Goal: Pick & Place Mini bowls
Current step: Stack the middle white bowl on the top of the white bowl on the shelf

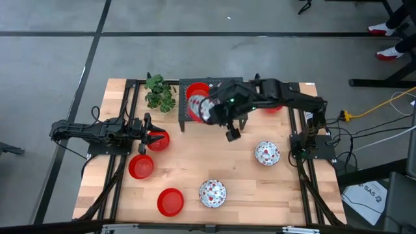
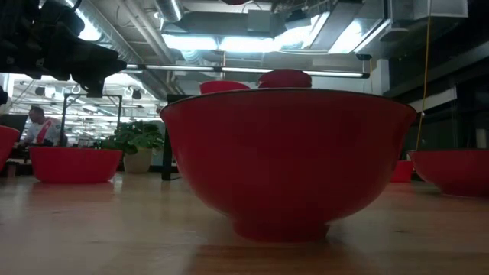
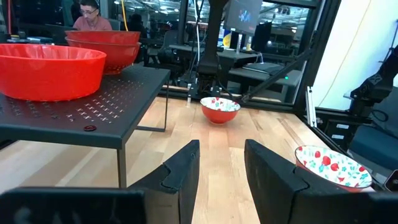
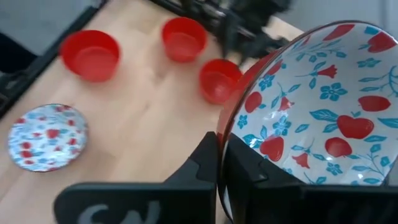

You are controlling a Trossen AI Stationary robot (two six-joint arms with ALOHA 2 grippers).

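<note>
Right gripper (image 4: pixel 219 163) clamped on rim of a floral bowl (image 4: pixel 323 106), held tilted over the black rack (image 1: pixel 184 117), upper centre of high view. Left gripper (image 3: pixel 221 171) fingers apart, empty, frame left near red bowls (image 1: pixel 140 166). Two floral bowls (image 1: pixel 266 153) on table (image 1: pixel 247 195), lower right.

High view: straight down over whole light wooden table (image 1: pixel 240 188), both arms visible. Low view: table-top height, level across boards, glossy red round bowl (image 2: pixel 284 156) very near lens, room behind. Left wrist view: forward past own dark fingers (image 3: pixel 183 171), along table beside black perforated metal rack (image 3: pixel 93 109). Right wrist view: looks down on table past own fingers (image 4: pixel 208 165). Rack (image 1: pixel 185 107) shared with high view.
</note>
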